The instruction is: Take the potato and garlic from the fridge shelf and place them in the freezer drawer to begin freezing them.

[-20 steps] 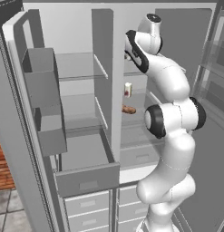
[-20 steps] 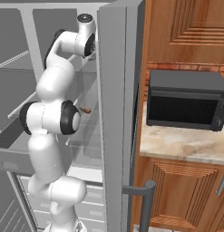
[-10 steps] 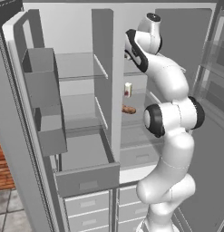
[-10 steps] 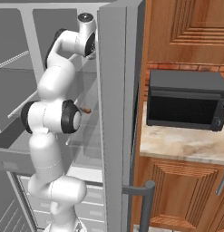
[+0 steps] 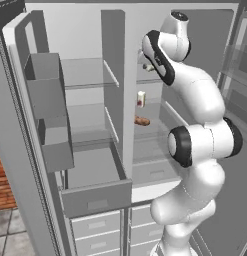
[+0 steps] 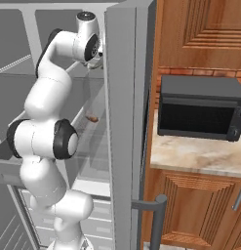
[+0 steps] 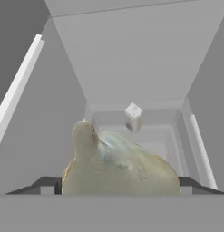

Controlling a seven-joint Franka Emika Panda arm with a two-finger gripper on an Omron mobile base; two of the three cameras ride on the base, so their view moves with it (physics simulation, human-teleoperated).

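The off-white, slightly greenish garlic (image 7: pixel 118 163) sits between my two finger tips in the hand view, and both tips touch its sides. My gripper (image 7: pixel 118 186) is shut on it, up at the fridge's upper shelf level (image 5: pixel 147 62), (image 6: pixel 95 61). On the shelf below lies the orange-brown potato (image 5: pixel 141 121), (image 6: pixel 92 118), apart from the hand. The freezer drawer (image 5: pixel 96 198) stands pulled out at the lower left, its flat grey front facing the base.
A small white carton (image 5: pixel 141 98), (image 7: pixel 133 117) stands on the shelf behind the potato. The fridge's centre divider (image 5: pixel 115 90) runs left of the hand. Door bins (image 5: pixel 47 110) hang on the open left door. A microwave (image 6: pixel 197 107) sits on the counter at right.
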